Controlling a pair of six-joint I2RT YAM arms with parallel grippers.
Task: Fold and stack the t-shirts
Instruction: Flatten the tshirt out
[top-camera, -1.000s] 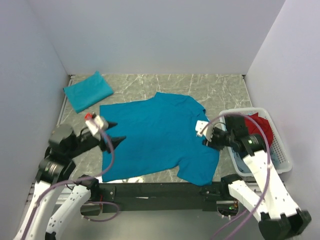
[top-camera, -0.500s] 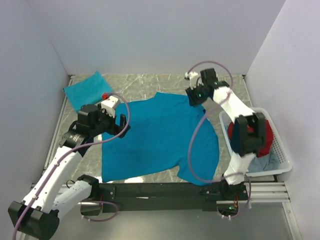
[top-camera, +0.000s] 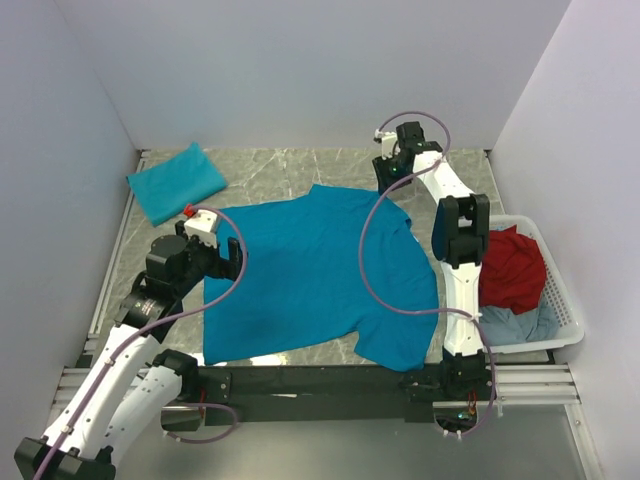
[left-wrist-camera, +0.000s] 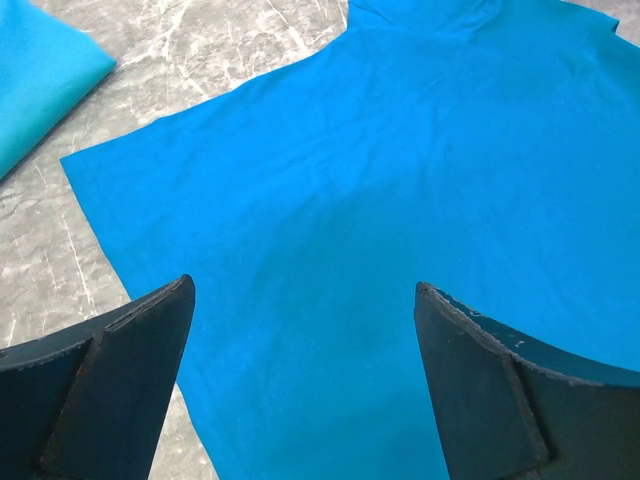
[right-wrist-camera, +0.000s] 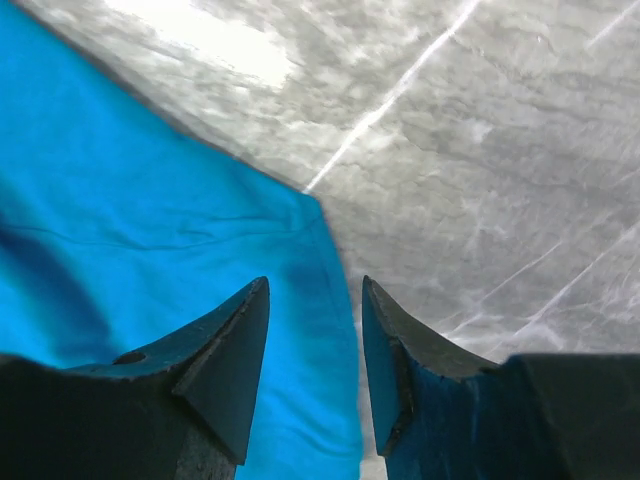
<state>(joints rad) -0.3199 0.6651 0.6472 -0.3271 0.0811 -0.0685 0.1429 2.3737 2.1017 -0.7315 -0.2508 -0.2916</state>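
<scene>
On the veined marble counter (top-camera: 300, 170) a smooth teal t-shirt (top-camera: 320, 275) lies flat, left jaws spread wide over its hem end. Right jaws, narrowly parted, straddle its far right edge, perhaps touching cloth.

The grey, white-veined marbled bench (top-camera: 300, 175) is carrying three things. A bright teal-blue short-sleeved cloth t-shirt (top-camera: 310, 275) is lying spread flat across the middle, one sleeve reaching toward the near edge. A folded teal-blue cloth shirt (top-camera: 175, 182) is lying in the far left corner, with bare marble showing between the two. A white latticed plastic basket (top-camera: 566, 312) is sitting at the right edge, just beside the spread shirt.
</scene>
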